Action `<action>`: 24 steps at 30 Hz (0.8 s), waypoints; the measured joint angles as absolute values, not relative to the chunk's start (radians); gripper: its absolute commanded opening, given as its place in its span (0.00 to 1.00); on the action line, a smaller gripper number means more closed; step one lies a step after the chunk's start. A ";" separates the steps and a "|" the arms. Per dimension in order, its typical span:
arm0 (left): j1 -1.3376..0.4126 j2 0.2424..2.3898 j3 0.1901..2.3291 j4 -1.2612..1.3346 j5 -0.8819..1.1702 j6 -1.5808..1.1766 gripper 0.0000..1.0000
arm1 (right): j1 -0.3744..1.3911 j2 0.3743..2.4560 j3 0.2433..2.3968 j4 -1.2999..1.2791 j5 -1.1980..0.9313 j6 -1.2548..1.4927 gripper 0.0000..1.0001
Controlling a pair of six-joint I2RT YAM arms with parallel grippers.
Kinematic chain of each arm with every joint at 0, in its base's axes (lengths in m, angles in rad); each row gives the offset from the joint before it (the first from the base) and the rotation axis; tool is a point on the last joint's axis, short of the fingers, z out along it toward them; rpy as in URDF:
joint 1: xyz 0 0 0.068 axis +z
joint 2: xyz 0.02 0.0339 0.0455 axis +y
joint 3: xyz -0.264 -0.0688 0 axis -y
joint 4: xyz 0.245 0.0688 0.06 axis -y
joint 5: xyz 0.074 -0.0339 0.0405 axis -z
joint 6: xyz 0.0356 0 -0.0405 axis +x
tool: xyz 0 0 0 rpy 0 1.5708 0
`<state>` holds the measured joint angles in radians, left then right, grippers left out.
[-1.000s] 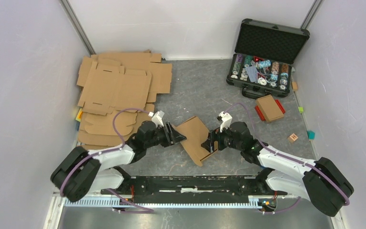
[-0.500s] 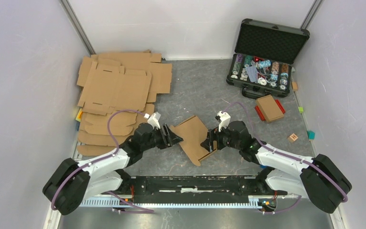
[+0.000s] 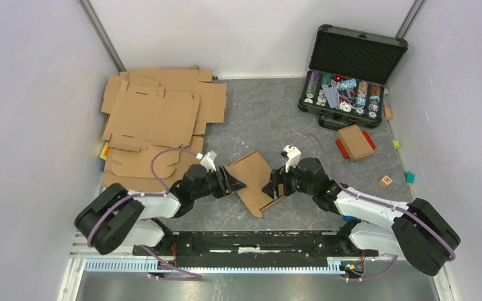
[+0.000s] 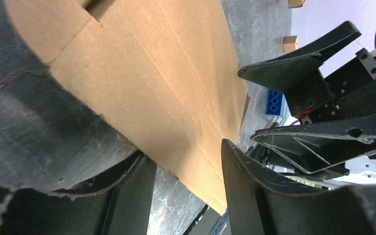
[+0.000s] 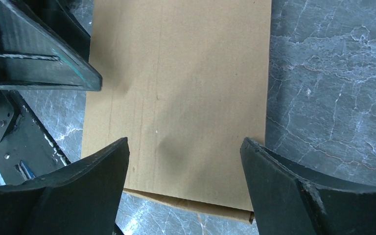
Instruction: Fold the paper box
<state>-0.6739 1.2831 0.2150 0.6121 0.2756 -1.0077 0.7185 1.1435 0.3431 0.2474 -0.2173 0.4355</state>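
Observation:
The paper box (image 3: 255, 180), a flat folded piece of brown corrugated cardboard, lies tilted on the grey table between my two grippers. My left gripper (image 3: 232, 182) reaches in from the left. In the left wrist view its jaws (image 4: 186, 169) stand apart with the near edge of the cardboard (image 4: 147, 83) running between them, not pinched. My right gripper (image 3: 271, 186) comes from the right. In its wrist view it (image 5: 183, 147) hangs wide open just over the box (image 5: 181, 83), one finger (image 5: 98, 171) above each side. A folded layer shows along the box's near edge.
A stack of flat cardboard blanks (image 3: 157, 119) covers the back left. An open black case of poker chips (image 3: 348, 75) stands at the back right. Near it lie a small brown and red box (image 3: 354, 142), a wooden cube (image 3: 386, 180) and a teal block (image 3: 410, 177).
The right gripper has crept left. The left arm swung outward and came back, its fingers staying at the box's left edge. The box shifted slightly left.

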 measured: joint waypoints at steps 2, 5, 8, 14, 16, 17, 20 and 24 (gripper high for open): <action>-0.683 1.345 0.215 0.674 0.283 -1.024 0.52 | 0.720 1.150 0.347 0.250 -0.218 0.432 0.87; -0.687 1.413 0.210 0.751 0.290 -1.044 0.47 | 0.720 1.161 0.353 0.250 -0.218 0.429 0.87; -0.687 1.438 0.205 0.788 0.289 -1.054 0.45 | 0.721 1.166 0.355 0.250 -0.217 0.424 0.85; -0.697 1.478 0.212 0.822 0.281 -1.055 0.42 | 0.727 1.184 0.361 0.252 -0.215 0.409 0.84; -0.701 1.489 0.216 0.827 0.276 -1.055 0.38 | 0.731 1.191 0.364 0.252 -0.207 0.398 0.86; -0.702 1.496 0.218 0.832 0.271 -1.055 0.37 | 0.732 1.193 0.367 0.252 -0.201 0.393 0.86; -0.703 1.505 0.223 0.834 0.263 -1.054 0.33 | 0.738 1.198 0.375 0.249 -0.184 0.375 0.85; -0.705 1.482 0.233 0.785 0.258 -1.051 0.30 | 0.747 1.195 0.380 0.237 -0.173 0.356 0.87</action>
